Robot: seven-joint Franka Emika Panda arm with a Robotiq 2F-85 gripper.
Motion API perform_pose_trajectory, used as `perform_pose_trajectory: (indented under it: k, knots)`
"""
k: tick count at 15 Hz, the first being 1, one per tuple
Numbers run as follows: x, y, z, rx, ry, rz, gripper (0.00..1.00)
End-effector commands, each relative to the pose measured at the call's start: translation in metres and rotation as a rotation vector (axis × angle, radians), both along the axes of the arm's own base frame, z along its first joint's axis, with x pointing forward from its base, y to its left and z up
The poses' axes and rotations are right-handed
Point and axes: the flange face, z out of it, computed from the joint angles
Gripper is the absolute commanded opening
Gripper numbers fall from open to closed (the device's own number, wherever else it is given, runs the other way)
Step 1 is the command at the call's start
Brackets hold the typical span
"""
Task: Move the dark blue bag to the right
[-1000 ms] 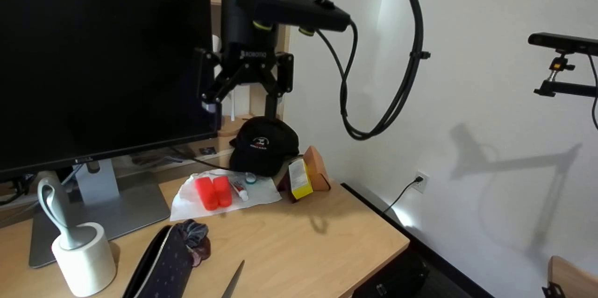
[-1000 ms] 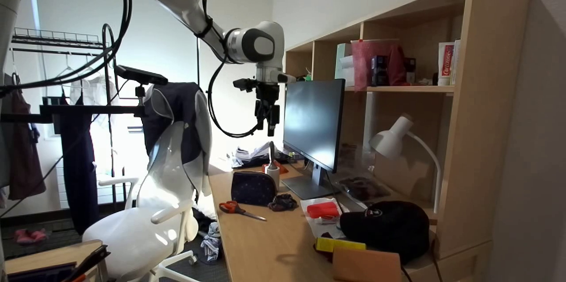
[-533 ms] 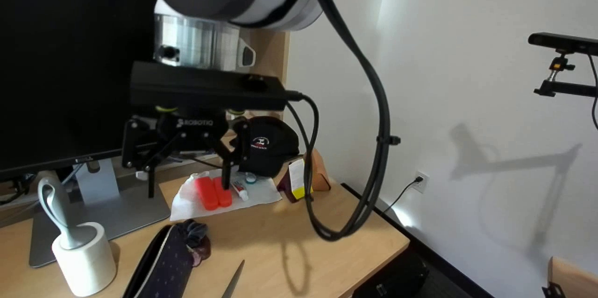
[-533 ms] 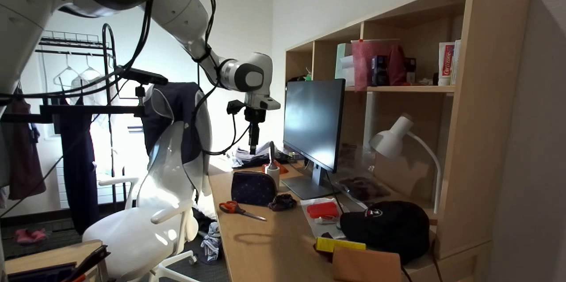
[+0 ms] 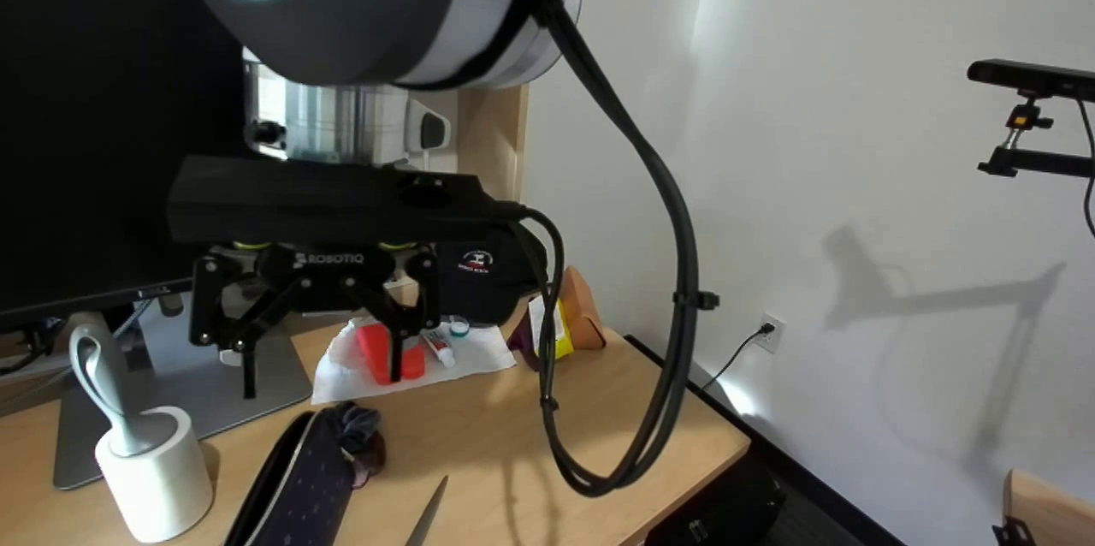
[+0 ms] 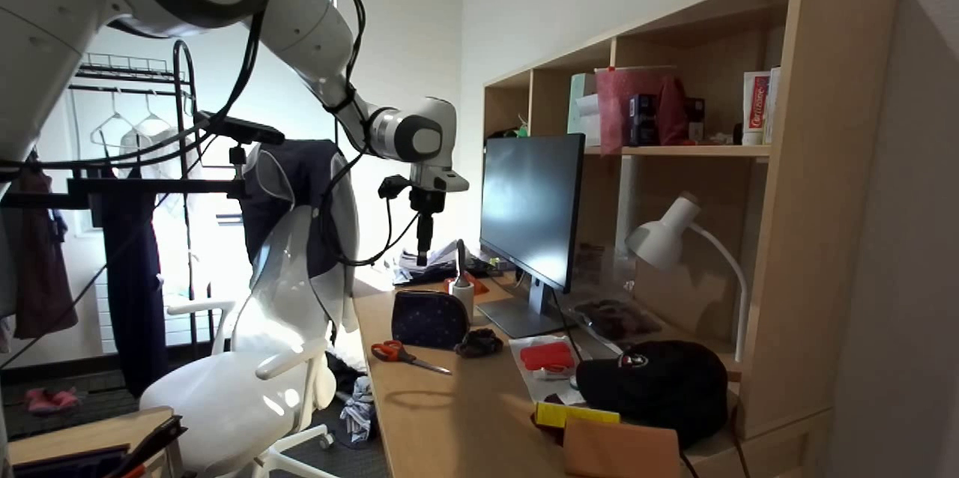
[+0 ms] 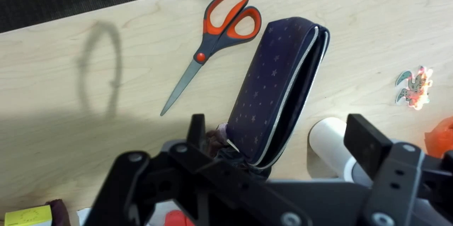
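Upper right in an exterior view, a shelf unit (image 6: 835,201) holds boxes (image 6: 754,111). I hold the gripper (image 5: 322,388) spread. Mid-frame in my wrist view lies the dark blue bag (image 7: 267,84), unzipped, dark inside; lower right, a white holder (image 7: 327,141) bears a gray handle (image 5: 120,426).

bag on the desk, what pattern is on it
Small pale stars scattered over the dark blue bag; the wrist view shows them best.

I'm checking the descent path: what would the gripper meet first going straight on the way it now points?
Probably the dark blue bag, which sits below the open gripper; depth is unclear, so the white cylinder off to one side might get clipped.
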Motion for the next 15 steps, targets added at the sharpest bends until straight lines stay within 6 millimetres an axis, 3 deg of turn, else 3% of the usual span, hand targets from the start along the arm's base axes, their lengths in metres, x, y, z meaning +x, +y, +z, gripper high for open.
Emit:
perform_pose_trajectory:
  k: [1, 9, 15]
  knots:
    - [0.004, 0.012, -0.017, -0.008, 0.013, 0.024, 1.0]
    - [0.015, 0.047, -0.071, -0.083, -0.042, 0.018, 1.0]
    - [0.026, 0.054, -0.099, -0.072, -0.054, -0.046, 1.0]
